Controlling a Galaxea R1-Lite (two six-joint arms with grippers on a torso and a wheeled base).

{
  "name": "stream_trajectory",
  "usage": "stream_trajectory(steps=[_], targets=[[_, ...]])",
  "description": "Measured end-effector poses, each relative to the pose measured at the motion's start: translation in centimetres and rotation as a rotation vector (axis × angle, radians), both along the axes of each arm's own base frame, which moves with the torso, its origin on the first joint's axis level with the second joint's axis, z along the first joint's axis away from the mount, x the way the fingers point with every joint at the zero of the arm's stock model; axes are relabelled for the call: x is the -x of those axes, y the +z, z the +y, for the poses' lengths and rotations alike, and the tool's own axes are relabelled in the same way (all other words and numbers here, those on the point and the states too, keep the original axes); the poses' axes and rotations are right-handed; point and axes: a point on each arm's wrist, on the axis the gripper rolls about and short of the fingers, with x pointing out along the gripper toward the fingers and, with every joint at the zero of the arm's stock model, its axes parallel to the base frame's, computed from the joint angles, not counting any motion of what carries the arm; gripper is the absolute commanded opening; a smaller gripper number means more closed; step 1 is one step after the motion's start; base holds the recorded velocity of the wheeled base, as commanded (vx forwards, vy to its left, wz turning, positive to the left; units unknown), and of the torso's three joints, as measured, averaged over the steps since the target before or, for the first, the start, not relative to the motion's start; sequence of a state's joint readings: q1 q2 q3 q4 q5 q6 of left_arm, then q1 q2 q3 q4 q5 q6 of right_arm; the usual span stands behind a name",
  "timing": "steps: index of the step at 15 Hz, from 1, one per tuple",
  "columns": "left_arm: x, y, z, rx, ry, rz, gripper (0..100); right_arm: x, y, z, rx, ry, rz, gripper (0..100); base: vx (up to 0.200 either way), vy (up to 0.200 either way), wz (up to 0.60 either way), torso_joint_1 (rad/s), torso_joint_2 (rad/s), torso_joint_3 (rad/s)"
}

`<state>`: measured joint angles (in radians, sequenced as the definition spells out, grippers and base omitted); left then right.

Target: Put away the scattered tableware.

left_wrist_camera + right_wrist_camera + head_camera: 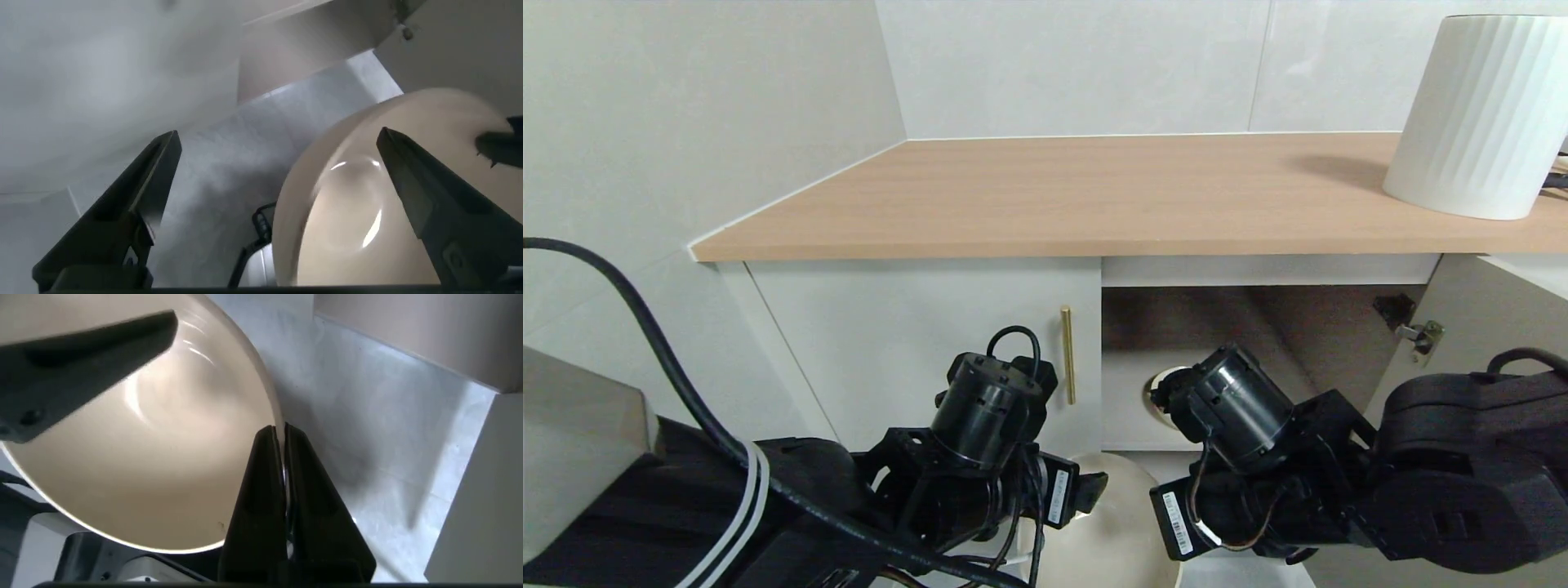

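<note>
From the right wrist view I can see the grip itself: my right hand (280,441) is closed on the rim of a cream bowl (147,433), one finger inside the wall and one outside. The bowl's hollow spreads away from that pinch. A dark finger of my other hand crosses the bowl's far side.

The left wrist view shows my left hand (279,139) with its fingers spread wide and nothing clamped between them. The bowl sits by one of the fingers, which overlaps the bowl's edge. I cannot tell whether it touches. Grey floor (221,163) lies beyond the gap.

From the head view both wrists cover those fingers, except for one left finger, but the surroundings come in. The bowl hangs low between my two hands, just beside each. Above and ahead of them is a white cabinet. Its left door (915,343), with a gold handle (1067,355), is shut. Its right door (1486,327) is swung open, and the open compartment (1258,327) is just beyond my right wrist. Something pale and round (1156,390) peeks from behind that wrist at the compartment's lower edge. I cannot make out what it is.

Higher up is the wooden tabletop (1094,196), and a white ribbed cylinder (1478,114) stands on it, well apart from both hands, off to my right.
</note>
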<state>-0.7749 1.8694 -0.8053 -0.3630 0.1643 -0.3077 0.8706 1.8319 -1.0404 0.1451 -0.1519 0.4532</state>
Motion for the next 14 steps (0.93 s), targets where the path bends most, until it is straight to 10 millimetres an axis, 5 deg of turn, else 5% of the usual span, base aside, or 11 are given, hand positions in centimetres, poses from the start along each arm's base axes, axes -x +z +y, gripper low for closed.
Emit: stream_trajectory(steps=[7,14], targets=[[0.8,2.8,1.0,0.053,0.019,-0.071,100,-2.4,-1.6,-1.4,0.078,-0.123,-0.004,0,0.0,0.0,0.0,0.0,0.0,0.0],[1.1,4.0,1.5,0.075,0.027,-0.099,100,-8.0,-1.6,-5.4,0.023,-0.399,-0.001,0,0.0,0.0,0.0,0.0,0.0,0.0]])
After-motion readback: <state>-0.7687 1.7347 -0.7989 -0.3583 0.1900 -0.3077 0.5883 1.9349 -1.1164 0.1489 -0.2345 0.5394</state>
